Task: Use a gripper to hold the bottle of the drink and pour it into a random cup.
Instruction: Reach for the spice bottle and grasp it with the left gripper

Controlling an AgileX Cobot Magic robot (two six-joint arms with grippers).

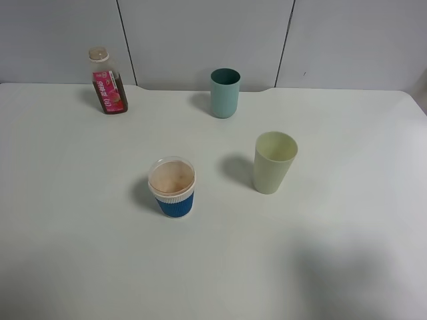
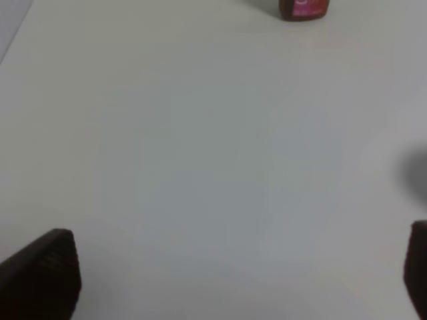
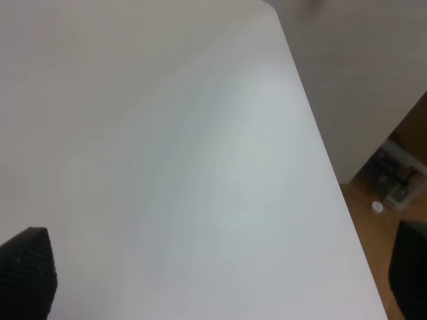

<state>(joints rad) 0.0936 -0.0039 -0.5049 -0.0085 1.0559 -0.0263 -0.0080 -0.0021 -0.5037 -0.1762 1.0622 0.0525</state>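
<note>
The bottle of the drink (image 1: 107, 81) stands upright at the table's far left, with a pink-red label and brown drink. Only its base (image 2: 304, 9) shows in the left wrist view, far ahead of my left gripper (image 2: 227, 273). That gripper is open, its black fingertips (image 2: 41, 272) wide apart over bare table. The pale yellow-green cup (image 1: 273, 162) stands upright right of the middle. My right gripper (image 3: 219, 270) is open too, with nothing between its fingertips (image 3: 27, 270), over the table near its right edge. Neither gripper appears in the exterior high view.
A teal tumbler (image 1: 225, 93) stands at the back centre. A short blue-and-white ribbed cup (image 1: 173, 187) stands left of the middle. The white table (image 1: 80, 220) ends at a grey wall behind. The right wrist view shows the table edge (image 3: 327, 167) and floor beyond.
</note>
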